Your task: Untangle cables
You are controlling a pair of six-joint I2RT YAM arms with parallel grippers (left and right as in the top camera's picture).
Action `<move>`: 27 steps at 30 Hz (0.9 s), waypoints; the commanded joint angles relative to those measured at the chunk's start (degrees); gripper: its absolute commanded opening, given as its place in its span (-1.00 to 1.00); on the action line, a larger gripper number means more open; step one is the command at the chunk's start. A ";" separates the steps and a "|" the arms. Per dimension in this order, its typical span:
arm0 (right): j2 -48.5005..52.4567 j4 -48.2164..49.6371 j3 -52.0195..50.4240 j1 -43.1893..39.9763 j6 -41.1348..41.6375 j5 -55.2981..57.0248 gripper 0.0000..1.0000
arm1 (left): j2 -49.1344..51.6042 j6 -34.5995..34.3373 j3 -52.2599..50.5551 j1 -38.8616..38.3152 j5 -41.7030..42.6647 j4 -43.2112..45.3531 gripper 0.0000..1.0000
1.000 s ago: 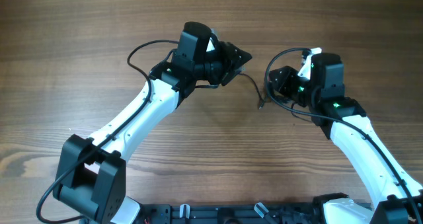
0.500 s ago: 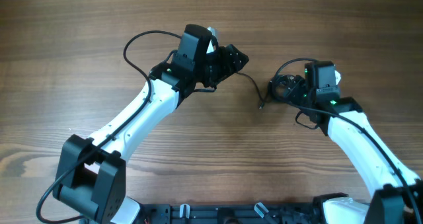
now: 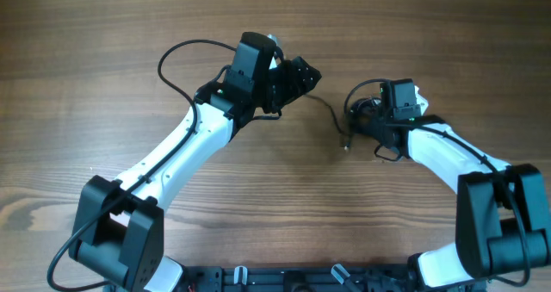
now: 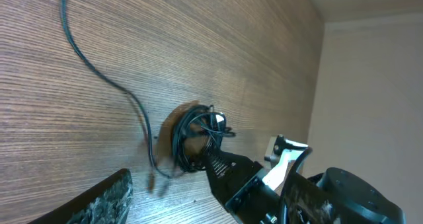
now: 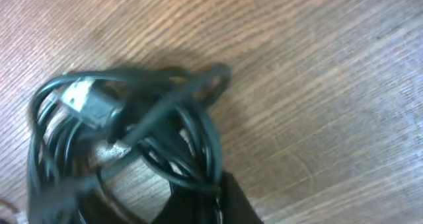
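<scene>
Cables (image 3: 357, 109) sit as a small knotted coil right of centre in the overhead view, thin glossy black wire looped on the brown wood-grain tabletop (image 3: 103, 51), one loose strand (image 3: 334, 115) trailing left and down to a tiny tip. The step in hand looks like a pinch on the knot: the right jaws are closed thin on the coil's edge, while the left jaws hover upper left of the strand, their gap wide, though whether it is still changing is impossible to tell. Next, I judge, the left must take the coil that the right lifts to it, since such limp, springy wire snags easily.
</scene>
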 commanded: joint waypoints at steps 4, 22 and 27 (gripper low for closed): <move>1.07 4.76 -0.46 -0.07 -12.83 -16.87 -0.92 | -1.16 10.19 0.55 0.26 -0.70 -1.97 0.93; -25.31 4.35 -0.46 -0.07 -23.93 -32.87 -0.91 | -1.16 29.22 0.55 2.34 18.78 -3.96 0.44; -25.31 2.19 -0.46 -0.07 -23.96 -32.85 -0.91 | -1.16 29.24 0.55 -0.20 18.78 -3.52 0.24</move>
